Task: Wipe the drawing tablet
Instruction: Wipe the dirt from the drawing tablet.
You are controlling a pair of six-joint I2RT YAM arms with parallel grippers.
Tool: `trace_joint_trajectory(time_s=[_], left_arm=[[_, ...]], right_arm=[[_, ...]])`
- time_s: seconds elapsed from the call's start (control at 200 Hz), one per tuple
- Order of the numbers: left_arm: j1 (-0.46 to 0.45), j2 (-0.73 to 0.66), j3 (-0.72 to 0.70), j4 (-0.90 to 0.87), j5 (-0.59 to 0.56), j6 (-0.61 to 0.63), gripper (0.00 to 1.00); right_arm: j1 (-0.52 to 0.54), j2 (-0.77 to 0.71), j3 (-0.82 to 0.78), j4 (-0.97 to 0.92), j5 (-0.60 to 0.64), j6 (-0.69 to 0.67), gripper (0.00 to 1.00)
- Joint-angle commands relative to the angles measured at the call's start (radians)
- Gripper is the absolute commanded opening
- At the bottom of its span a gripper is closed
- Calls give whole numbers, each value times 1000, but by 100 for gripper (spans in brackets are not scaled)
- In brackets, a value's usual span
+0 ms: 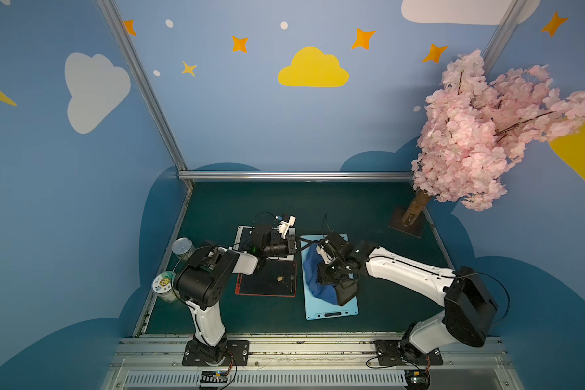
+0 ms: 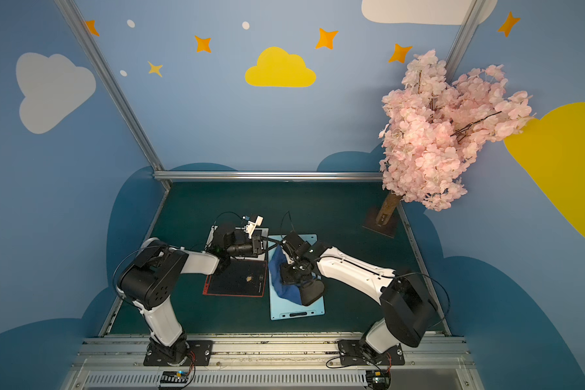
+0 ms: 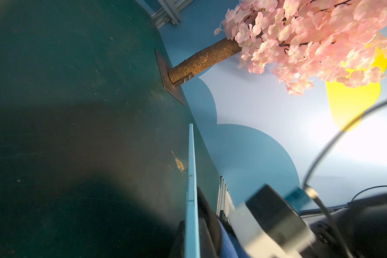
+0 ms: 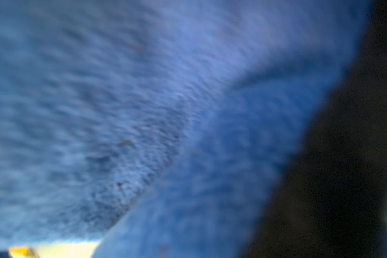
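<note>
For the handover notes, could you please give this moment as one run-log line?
left jaws: shut on blue tablet edge | right jaws: shut on cloth atop that tablet | black tablet: speck on it

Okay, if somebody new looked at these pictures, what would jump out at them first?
The pink blossom tree in the far right corner grabs the eye first, then the yellow cloud painted on the back wall. On the table, a blue cloth lies bunched on a light blue tablet under the right arm, beside a red-framed black tablet.
</note>
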Motion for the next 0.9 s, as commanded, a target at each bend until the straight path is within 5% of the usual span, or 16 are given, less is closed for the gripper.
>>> trace_joint_trajectory(time_s=[0.0, 0.215, 0.5, 0.686, 0.896], left_arm=[[-3, -36, 16, 22, 21, 32, 3], [-3, -29, 20, 22, 21, 31, 3], [-3, -22, 22, 20, 22, 32, 3], [-2, -30, 19, 15, 22, 35, 3], [-2, -25, 20, 18, 23, 33, 3]], right_arm=[[-50, -62, -94, -107, 69, -7, 0], [106, -36, -147, 23, -18, 105, 0], [356, 244, 127, 50, -60, 142, 0], [308, 198, 5, 25, -14, 141, 0], [90, -31, -262, -38, 47, 92, 0]])
